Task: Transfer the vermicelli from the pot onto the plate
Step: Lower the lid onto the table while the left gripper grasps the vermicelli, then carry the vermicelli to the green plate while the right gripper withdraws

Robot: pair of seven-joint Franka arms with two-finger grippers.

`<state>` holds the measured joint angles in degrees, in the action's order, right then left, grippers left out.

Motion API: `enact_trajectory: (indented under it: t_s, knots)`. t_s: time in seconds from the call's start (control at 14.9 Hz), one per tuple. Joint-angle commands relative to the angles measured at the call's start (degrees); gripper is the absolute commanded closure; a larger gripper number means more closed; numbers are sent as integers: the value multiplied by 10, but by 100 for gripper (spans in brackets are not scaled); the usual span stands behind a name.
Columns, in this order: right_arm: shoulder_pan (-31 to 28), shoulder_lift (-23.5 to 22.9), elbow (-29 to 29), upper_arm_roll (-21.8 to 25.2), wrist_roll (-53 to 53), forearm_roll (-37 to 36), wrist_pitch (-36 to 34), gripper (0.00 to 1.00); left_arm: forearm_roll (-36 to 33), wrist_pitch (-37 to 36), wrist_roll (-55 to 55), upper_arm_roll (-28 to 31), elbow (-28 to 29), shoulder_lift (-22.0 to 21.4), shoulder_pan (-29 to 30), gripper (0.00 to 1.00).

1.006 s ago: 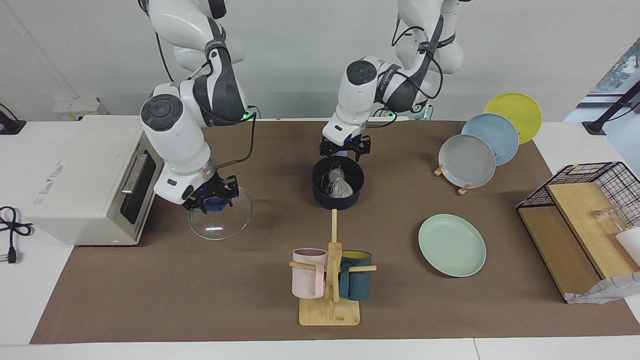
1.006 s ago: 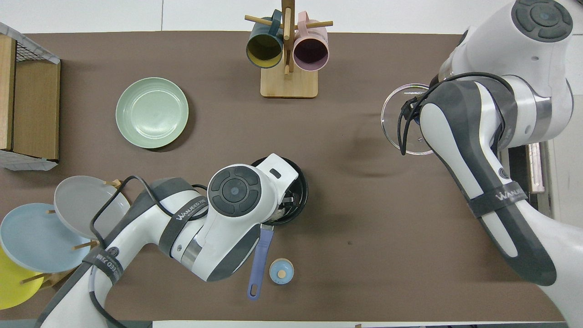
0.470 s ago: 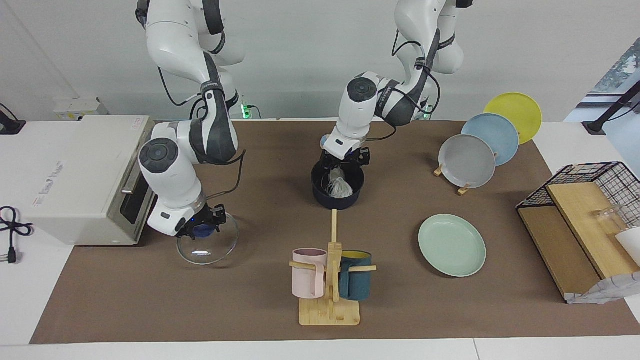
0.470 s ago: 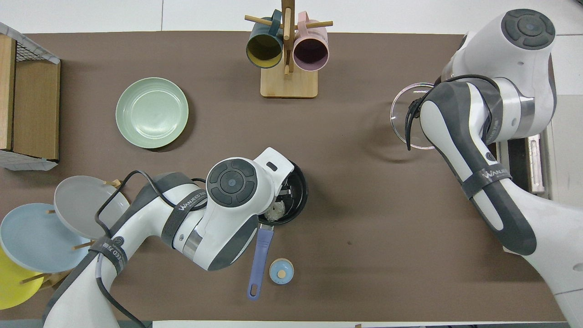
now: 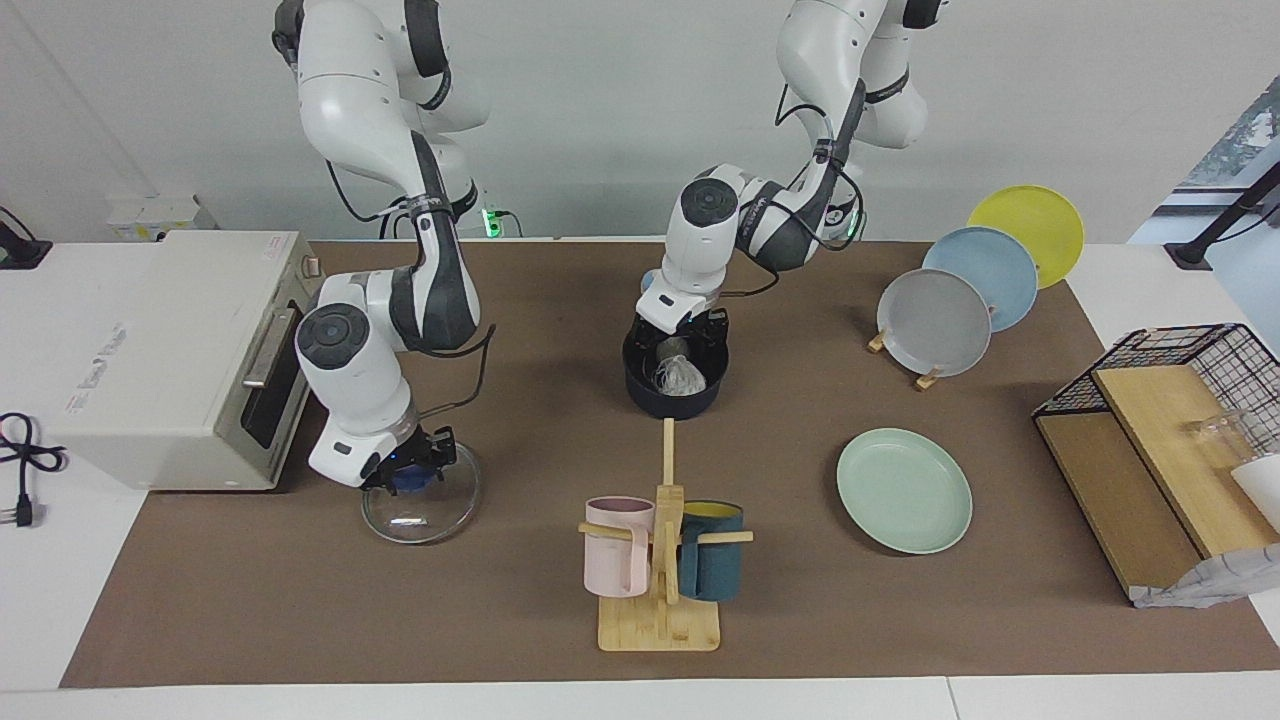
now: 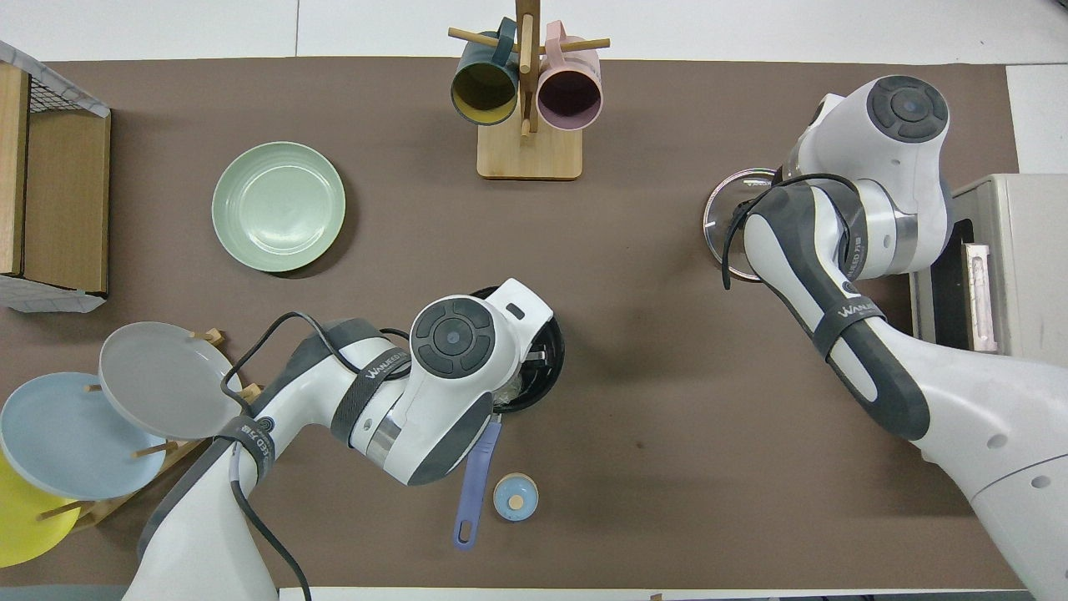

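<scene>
The dark navy pot stands mid-table, its blue handle pointing toward the robots. The white vermicelli lies inside it. My left gripper is down inside the pot's rim, its fingers apart on either side of the top of the vermicelli. In the overhead view the left wrist covers most of the pot. The mint green plate lies bare toward the left arm's end of the table and shows in the overhead view. My right gripper is shut on the blue knob of the glass lid, low at the table.
A mug rack with a pink and a teal mug stands farther from the robots than the pot. A toaster oven is beside the lid. Grey, blue and yellow plates stand in a rack. A wire basket holds wooden boards. A small blue disc lies beside the pot handle.
My left gripper has sunk from above the pot's rim down into the pot around the vermicelli. My right arm has carried the lid away from the robots and lowered it to the table.
</scene>
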<state>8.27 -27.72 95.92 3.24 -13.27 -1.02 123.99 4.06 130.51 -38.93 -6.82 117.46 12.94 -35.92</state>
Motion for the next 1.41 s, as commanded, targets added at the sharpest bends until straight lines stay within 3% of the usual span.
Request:
enact_trajectory:
  t_s: [0.0,0.07,0.2,0.4,0.74,0.87,1.01,1.14,1.34]
  knots:
    - [-11,20,23,-9,-12,3,12,15,0,7,9,8,3,-5,-10,72]
    - [-12,20,23,-9,-11,3,11,0,-1,7,10,8,1,-5,-9,100]
    - [-12,21,10,-9,-11,4,-4,0,-1,7,15,9,-2,-5,-7,100]
    - [-10,47,-37,-9,-8,5,-100,0,-2,-23,17,12,-24,-15,-1,100]
    - [-12,125,-75,-3,1,5,-239,0,14,-212,32,10,-144,-48,45,100]
    - [-10,144,-109,-2,22,2,-319,0,48,-299,73,12,-223,-49,89,100]
    - [-18,192,-108,-2,39,2,-363,0,56,-364,135,14,-280,-43,158,100]
    - [-19,227,-98,-2,45,0,-408,0,56,-360,191,14,-286,-40,229,100]
    - [-27,237,-94,-2,51,-5,-414,0,55,-278,287,15,-240,-33,309,100]
